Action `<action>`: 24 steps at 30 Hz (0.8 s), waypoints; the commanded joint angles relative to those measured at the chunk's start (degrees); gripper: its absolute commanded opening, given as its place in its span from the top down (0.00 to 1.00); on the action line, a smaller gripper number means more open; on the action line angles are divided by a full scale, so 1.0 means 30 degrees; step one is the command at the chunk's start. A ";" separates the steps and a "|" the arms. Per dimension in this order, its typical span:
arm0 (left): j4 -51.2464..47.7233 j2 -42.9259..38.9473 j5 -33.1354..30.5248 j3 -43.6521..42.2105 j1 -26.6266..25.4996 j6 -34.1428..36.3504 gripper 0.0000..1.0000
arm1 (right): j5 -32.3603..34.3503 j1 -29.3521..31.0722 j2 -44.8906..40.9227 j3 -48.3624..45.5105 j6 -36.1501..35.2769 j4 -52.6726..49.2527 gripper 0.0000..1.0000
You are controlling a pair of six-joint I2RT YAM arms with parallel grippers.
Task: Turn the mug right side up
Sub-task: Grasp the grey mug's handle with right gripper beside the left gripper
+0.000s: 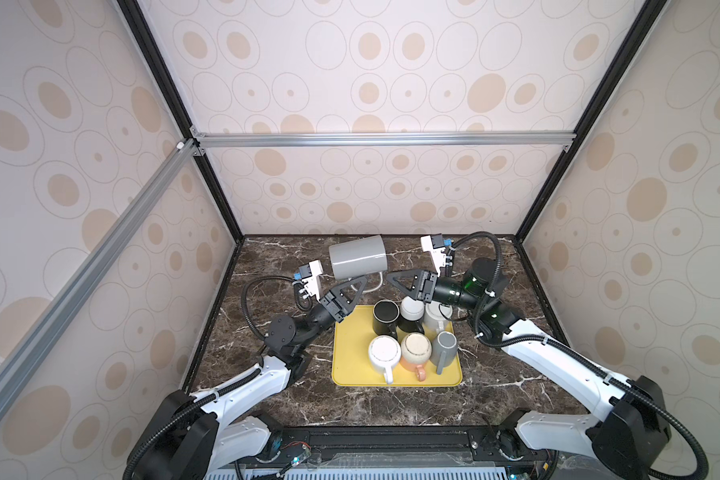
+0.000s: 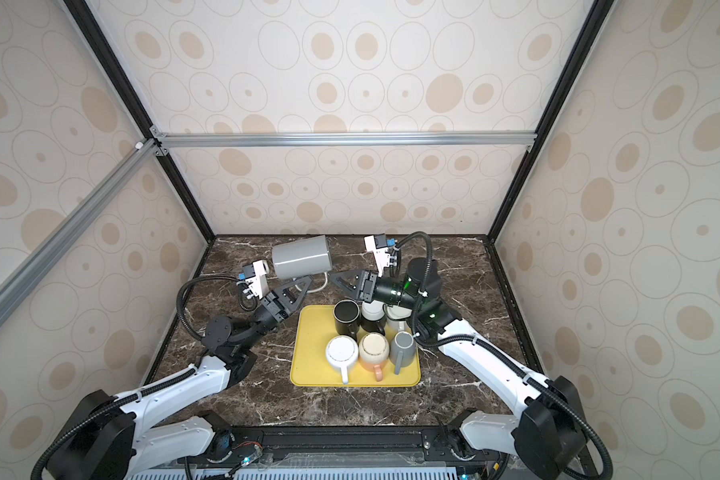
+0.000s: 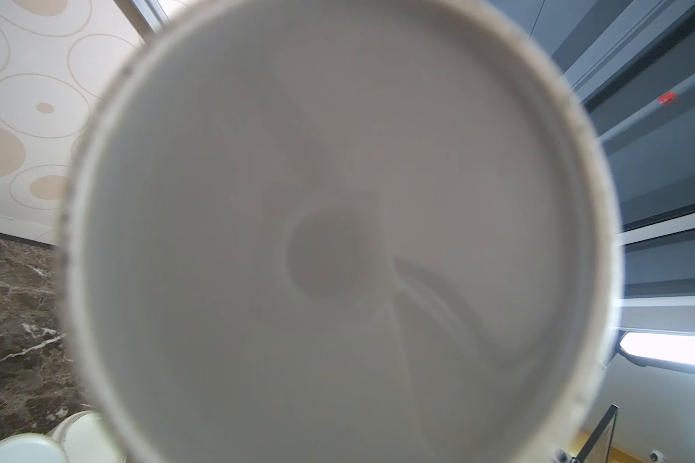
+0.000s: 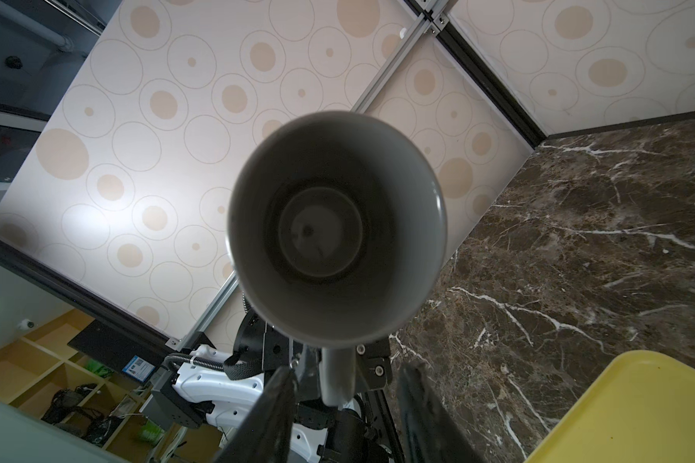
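Observation:
A grey mug (image 1: 357, 257) (image 2: 301, 257) hangs on its side above the back of the marble table, mouth turned to the right. My left gripper (image 1: 360, 284) (image 2: 304, 283) is shut on the mug's handle (image 1: 374, 286) from below. The mug's base (image 3: 338, 240) fills the left wrist view and hides that gripper's fingers. In the right wrist view I look straight into the mug's mouth (image 4: 336, 228). My right gripper (image 1: 391, 277) (image 4: 348, 373) is open, one finger (image 4: 273, 413) on each side of the handle (image 4: 336, 381), with a gap on both sides.
A yellow tray (image 1: 395, 377) (image 2: 308, 374) (image 4: 638, 409) sits mid-table, just in front of both grippers. It holds several mugs, among them a black one (image 1: 385, 318), a white one (image 1: 384, 354) and a dark grey one (image 1: 444, 348). Patterned walls close off three sides.

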 commanded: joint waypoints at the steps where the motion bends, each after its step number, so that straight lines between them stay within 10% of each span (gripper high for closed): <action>1: 0.4693 0.0018 -0.0377 0.0279 0.0139 -0.0770 1.00 | -0.0325 0.0322 0.0565 0.0105 0.0697 0.1534 0.57; 24: 0.5498 0.0604 -0.0528 -0.0022 0.0001 -0.0948 1.00 | 0.0237 0.1410 0.2120 0.1386 0.0538 0.1761 0.62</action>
